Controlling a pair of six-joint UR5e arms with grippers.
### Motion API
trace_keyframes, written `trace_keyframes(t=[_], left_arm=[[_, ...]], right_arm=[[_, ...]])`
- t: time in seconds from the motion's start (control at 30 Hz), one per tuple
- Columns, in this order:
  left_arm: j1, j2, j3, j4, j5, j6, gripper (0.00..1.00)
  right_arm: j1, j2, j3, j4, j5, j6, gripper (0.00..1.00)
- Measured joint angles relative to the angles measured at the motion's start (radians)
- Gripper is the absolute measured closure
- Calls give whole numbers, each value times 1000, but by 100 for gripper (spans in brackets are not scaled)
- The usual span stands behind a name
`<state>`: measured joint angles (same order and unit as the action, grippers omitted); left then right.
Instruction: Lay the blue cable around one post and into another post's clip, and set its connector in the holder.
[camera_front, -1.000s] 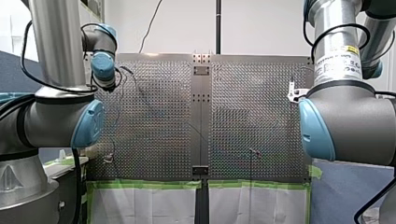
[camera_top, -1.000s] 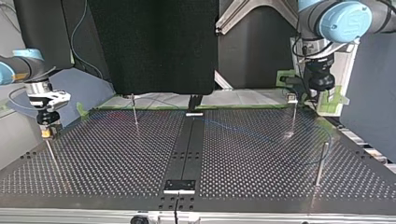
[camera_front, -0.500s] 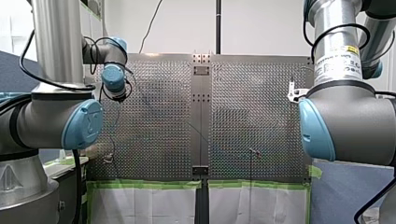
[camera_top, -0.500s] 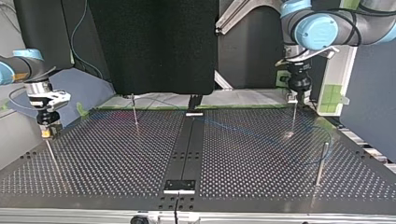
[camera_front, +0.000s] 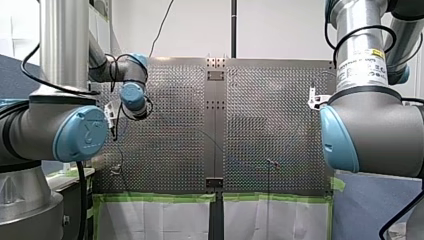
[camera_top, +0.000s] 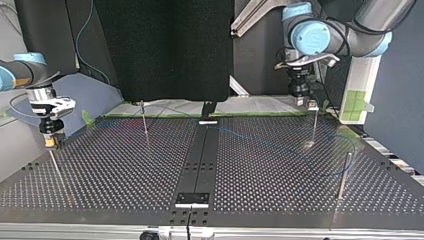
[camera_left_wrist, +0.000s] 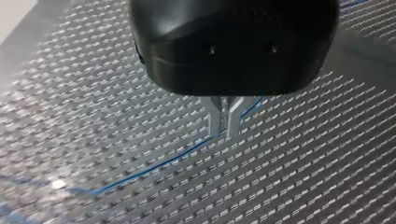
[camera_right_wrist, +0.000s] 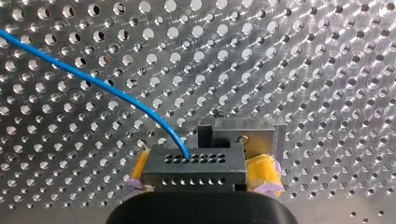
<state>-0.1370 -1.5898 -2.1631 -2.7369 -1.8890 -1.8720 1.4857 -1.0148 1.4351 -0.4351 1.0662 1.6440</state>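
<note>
My right gripper (camera_right_wrist: 201, 173) has its yellow pads clamped on the black connector (camera_right_wrist: 194, 163). It sits just short of the metal holder (camera_right_wrist: 240, 128), at the table's (camera_top: 115, 170) edge on the top view's left. The blue cable (camera_right_wrist: 93, 81) arcs away from the connector. My left gripper (camera_left_wrist: 224, 121), fingers nearly touching and empty, hangs above the cable just beside the clipped post (camera_top: 313, 125). The next post (camera_top: 342, 175) stands well apart.

Blue cable (camera_right_wrist: 93, 81) enters black connector (camera_right_wrist: 194, 165), apparently near holder (camera_right_wrist: 261, 133).
</note>
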Motion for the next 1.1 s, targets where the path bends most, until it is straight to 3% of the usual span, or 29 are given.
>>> trace_keyframes(t=[0.07,0.1,0.13,0.17,0.2,0.27,0.3,0.33,0.63,0.93,1.1], left_arm=[[-19,-19,-16,19,8,-6,50],[-27,-27,-23,27,14,-10,50],[-35,-35,-30,35,20,-16,42],[-46,-43,-41,46,29,-24,33],[-53,-47,-48,54,36,-31,33],[-71,-53,-66,72,53,-48,13],[-79,-54,-74,80,61,-55,13],[-87,-55,-82,87,67,-63,2],[-165,-61,-156,165,84,-115,2],[-242,-123,-169,242,81,-63,2],[-252,-133,-170,253,80,-53,2]], right_arm=[[0,0,0,0,0,0,9],[0,0,0,0,0,0,9],[0,0,0,0,0,0,2],[0,0,0,0,0,0,2],[0,0,0,0,0,0,2],[0,0,0,0,0,0,2],[0,0,0,0,0,0,2],[0,0,0,0,0,0,2],[0,0,0,0,0,0,2],[0,0,0,0,0,0,2],[0,0,0,0,0,0,2]])
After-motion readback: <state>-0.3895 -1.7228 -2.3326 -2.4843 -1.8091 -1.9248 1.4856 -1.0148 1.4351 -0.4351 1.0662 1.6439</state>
